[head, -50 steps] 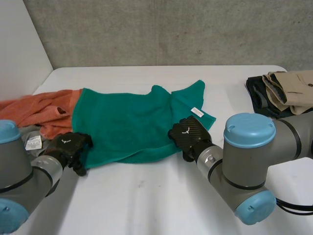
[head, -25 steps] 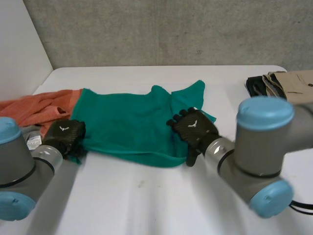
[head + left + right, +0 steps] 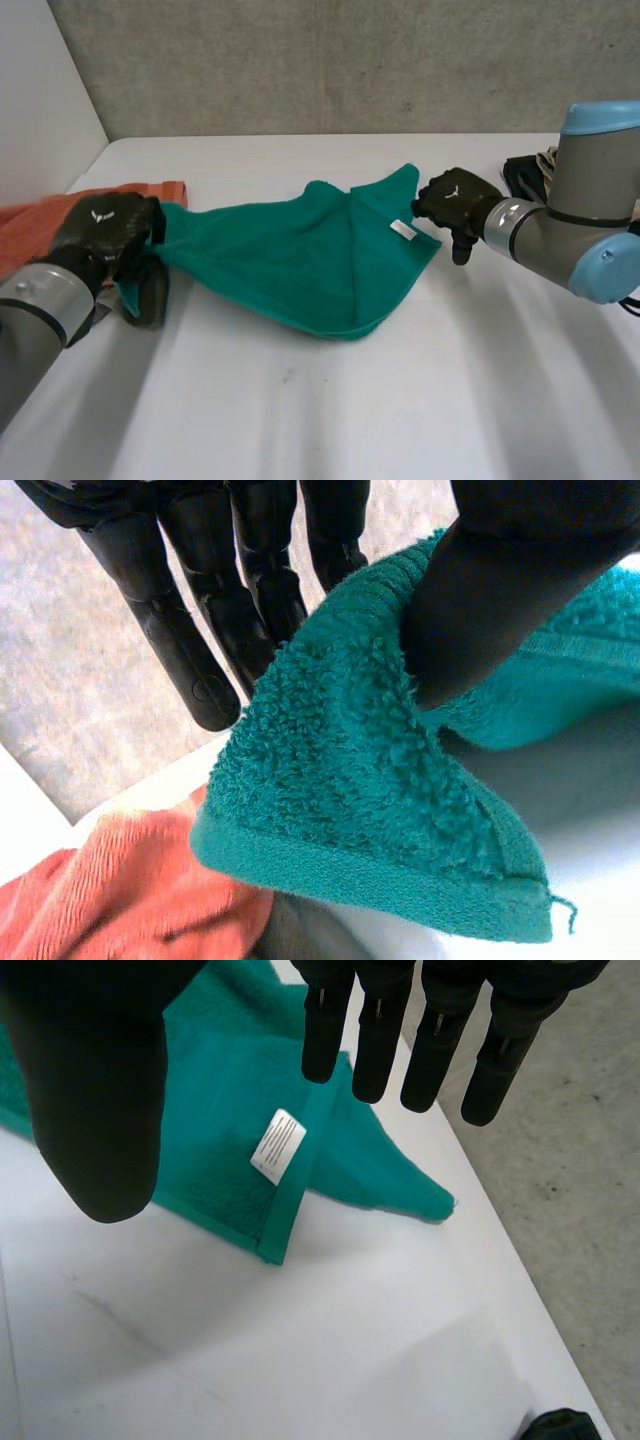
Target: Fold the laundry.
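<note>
A green terry towel point(image 3: 300, 255) lies crumpled across the middle of the white table point(image 3: 400, 400). My left hand point(image 3: 100, 225) is shut on the towel's left corner point(image 3: 350, 810), which the thumb pinches against the fingers and holds well above the table. My right hand point(image 3: 455, 200) is open by the towel's right corner. Its fingers point(image 3: 435, 1040) are straight, and they hover above the cloth point(image 3: 220, 1140) near a white label point(image 3: 279, 1145) with nothing between them.
An orange towel point(image 3: 40, 225) lies at the table's left edge, under and behind my left hand. A bit of grey cloth point(image 3: 300, 935) shows beneath the held corner. Dark and beige clothes point(image 3: 525, 172) are piled at the back right, behind my right arm.
My left hand has shut on the towel's left corner and lifted it up. My right hand has let go of the towel, opened and moved back and to the right.
</note>
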